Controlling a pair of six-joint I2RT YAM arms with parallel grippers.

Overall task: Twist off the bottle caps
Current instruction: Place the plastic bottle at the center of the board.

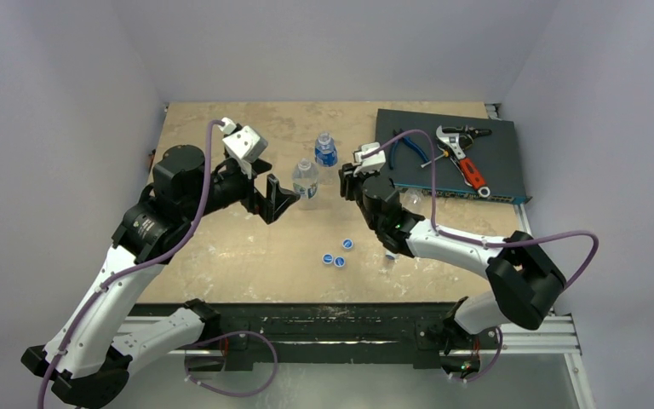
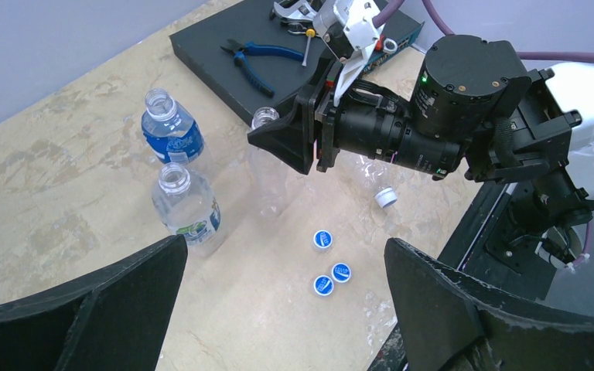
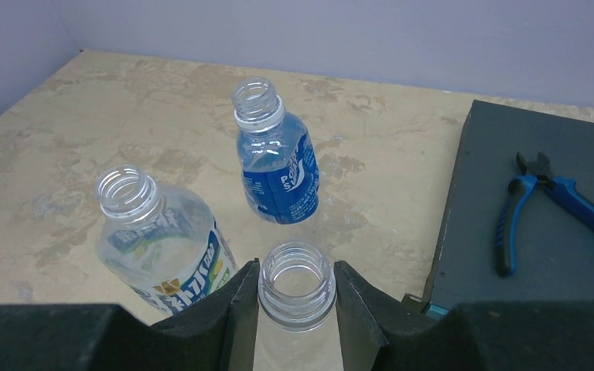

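Observation:
My right gripper (image 3: pixel 296 272) is opening around the open neck of an unlabelled clear bottle (image 3: pixel 296 284), which stands upright; it also shows in the left wrist view (image 2: pixel 267 166). Two labelled bottles stand uncapped beside it: a blue-labelled one (image 3: pixel 278 166) (image 1: pixel 325 149) and a green-and-white-labelled one (image 3: pixel 162 236) (image 1: pixel 306 181). Three blue caps (image 2: pixel 322 239) (image 2: pixel 342 271) (image 2: pixel 323 285) lie loose on the table. A white cap (image 2: pixel 387 198) sits by a crinkled bottle (image 2: pixel 367 166) that lies under the right arm. My left gripper (image 2: pixel 285 246) (image 1: pixel 279 200) is open and empty, left of the bottles.
A dark, flat box at the back right holds blue-handled pliers (image 3: pixel 541 201) and an orange-handled wrench (image 1: pixel 464 162). Walls close in the table's back and sides. The right arm (image 1: pixel 443 243) reaches across the table's right half.

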